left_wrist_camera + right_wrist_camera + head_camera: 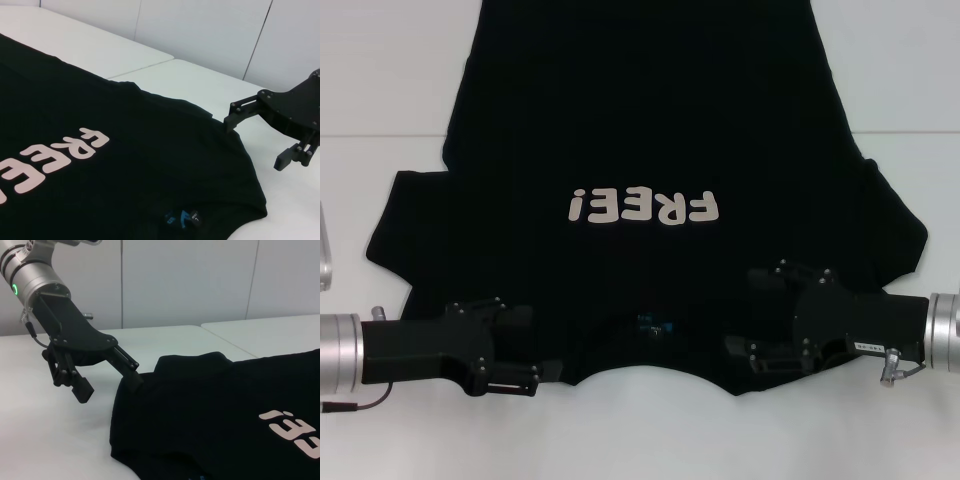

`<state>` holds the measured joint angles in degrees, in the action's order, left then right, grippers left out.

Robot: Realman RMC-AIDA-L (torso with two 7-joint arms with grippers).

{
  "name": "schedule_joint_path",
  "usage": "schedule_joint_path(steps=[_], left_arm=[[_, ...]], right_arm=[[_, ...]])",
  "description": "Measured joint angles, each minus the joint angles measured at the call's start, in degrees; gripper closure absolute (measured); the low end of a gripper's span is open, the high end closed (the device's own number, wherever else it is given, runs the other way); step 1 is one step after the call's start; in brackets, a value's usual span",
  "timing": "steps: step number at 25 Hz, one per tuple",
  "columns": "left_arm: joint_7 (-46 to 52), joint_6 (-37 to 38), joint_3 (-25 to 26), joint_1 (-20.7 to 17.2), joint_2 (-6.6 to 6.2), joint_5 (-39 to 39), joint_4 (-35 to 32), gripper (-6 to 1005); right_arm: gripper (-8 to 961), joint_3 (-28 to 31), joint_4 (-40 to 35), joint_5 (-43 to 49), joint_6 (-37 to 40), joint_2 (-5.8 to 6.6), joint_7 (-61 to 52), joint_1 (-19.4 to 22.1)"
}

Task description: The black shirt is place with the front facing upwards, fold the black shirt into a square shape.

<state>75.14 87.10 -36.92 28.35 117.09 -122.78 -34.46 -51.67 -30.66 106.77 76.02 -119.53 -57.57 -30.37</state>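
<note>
The black shirt [650, 130] lies flat on the white table, front up, its collar and small blue neck label [653, 326] nearest me. The off-white "FREE!" lettering [645, 207] reads upside down. My left gripper [525, 348] is at the near left shoulder. It stands open, with one finger [131, 376] at the shoulder's edge and the other over the shirt. My right gripper [745, 315] is at the near right shoulder, also open. One of its fingers [239, 114] hovers at the cloth's edge; the other hangs beside it. Neither holds cloth.
The white table [380, 420] has a seam [380, 135] running across under the shirt's far part. A metallic object [325, 255] shows at the left border. A pale wall [190, 280] stands behind the table.
</note>
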Motion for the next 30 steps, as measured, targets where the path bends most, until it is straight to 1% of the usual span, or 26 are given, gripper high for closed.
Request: schedule_joint_path(steps=[17, 21, 23, 30], left_arm=[[0.2, -0.1, 0.0, -0.2, -0.02, 0.0, 0.0, 52], [1.9, -0.1, 0.1, -0.2, -0.02, 0.1, 0.2, 52], [5.9, -0.1, 0.4, -0.1, -0.03, 0.1, 0.2, 52], [26.2, -0.4, 1.3, 1.7, -1.16, 0.2, 0.4, 51]], right_arm=[[8, -0.2, 0.2, 0.2, -0.1, 0.00, 0.0, -0.1], [8, -0.2, 0.2, 0.1, -0.1, 0.00, 0.0, -0.1], [8, -0.1, 0.2, 0.1, -0.1, 0.00, 0.0, -0.1], [8, -0.2, 0.2, 0.1, -0.5, 0.00, 0.0, -0.1]])
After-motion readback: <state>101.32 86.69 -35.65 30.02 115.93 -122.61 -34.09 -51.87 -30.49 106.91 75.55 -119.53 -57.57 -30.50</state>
